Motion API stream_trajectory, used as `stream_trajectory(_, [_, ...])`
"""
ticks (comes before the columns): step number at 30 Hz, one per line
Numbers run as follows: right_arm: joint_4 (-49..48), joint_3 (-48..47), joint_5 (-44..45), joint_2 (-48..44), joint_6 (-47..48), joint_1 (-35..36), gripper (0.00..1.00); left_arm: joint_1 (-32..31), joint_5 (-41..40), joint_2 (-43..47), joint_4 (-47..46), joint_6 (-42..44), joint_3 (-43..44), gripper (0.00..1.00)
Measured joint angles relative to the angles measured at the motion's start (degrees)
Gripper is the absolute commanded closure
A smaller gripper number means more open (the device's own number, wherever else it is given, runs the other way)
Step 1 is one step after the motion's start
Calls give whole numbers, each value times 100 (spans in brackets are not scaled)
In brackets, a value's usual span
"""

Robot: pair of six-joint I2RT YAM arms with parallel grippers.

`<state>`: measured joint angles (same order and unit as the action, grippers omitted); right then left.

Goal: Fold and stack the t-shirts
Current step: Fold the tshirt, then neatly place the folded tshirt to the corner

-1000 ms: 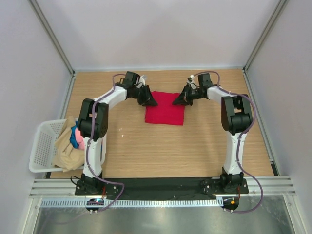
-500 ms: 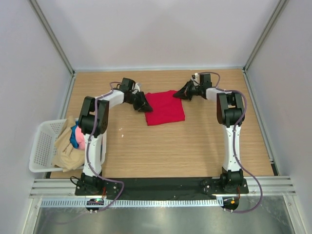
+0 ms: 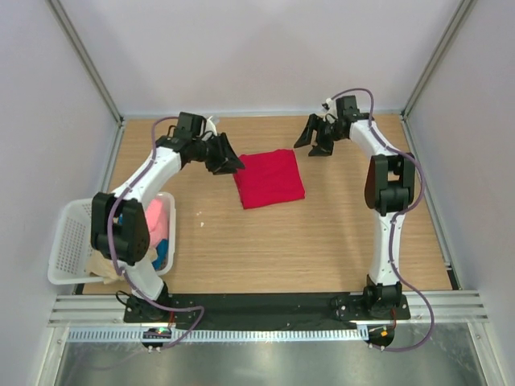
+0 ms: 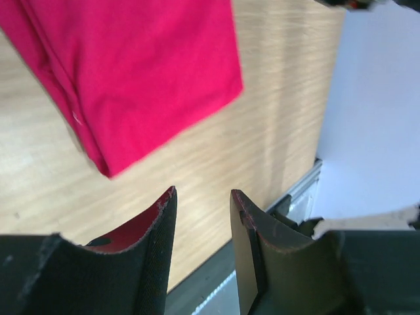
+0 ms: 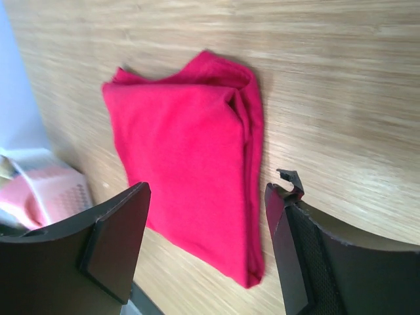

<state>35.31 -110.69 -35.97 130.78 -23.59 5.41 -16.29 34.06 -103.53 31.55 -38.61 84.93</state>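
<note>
As far as can be judged, about one garment in. Count the red t-shirt [image 3: 269, 178] as done: folded to a compact rectangle, flat on the table [image 3: 322, 249], between the two sets of jaws and touching neither.

Found the left gripper [image 3: 228, 163] partly parted with nothing between its fingers [image 4: 161, 226], just beside the shirt's left edge. In its wrist view, red cloth [image 4: 144, 65] ahead of the tips, bare wood under the gap. Found the right gripper [image 3: 315, 143] spread wide and also empty, raised off the shirt's far right corner. From its wrist, the whole fold [image 5: 184, 151] framed between the two pads [image 5: 121, 239].

Still to fold and stack, by the look of it: a pink shirt [image 3: 157, 215], a blue one [image 3: 163, 251] and a beige one [image 3: 96, 269], all heaped in the white basket [image 3: 68, 241], well to the near left of the left jaws and partly hidden by that arm.

Edges: layered fold lines bunched along the side nearest the right jaws, with one far corner slightly rumpled rather than square.

Room: broad bare wood on the near side of both jaws, likely enough for spreading the next shirt. Little of it beyond the right jaws, with the back wall close there.
</note>
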Motion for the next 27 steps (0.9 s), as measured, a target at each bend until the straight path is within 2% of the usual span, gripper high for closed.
stream_trajectory(8, [387,-280,177,533,1174,278,22,-57,-7,2037,387,31,-1561,59])
stream_trajectory(15, [411,-490,363,719,1561,542,28,-57,-28,2697,662,33,-2269,59])
stream_trajectory(21, [470,-741,909,855,1646,813,46,-55,-42,2732,697,37,-2350,60])
stream_trajectory(22, [481,-782,1056,874,1641,872,52,-52,-39,2732,697,42,-2350,59])
stream_trajectory(27, [490,-844,1716,901,1563,1154,68,0,-28,2732,710,138,-2350,60])
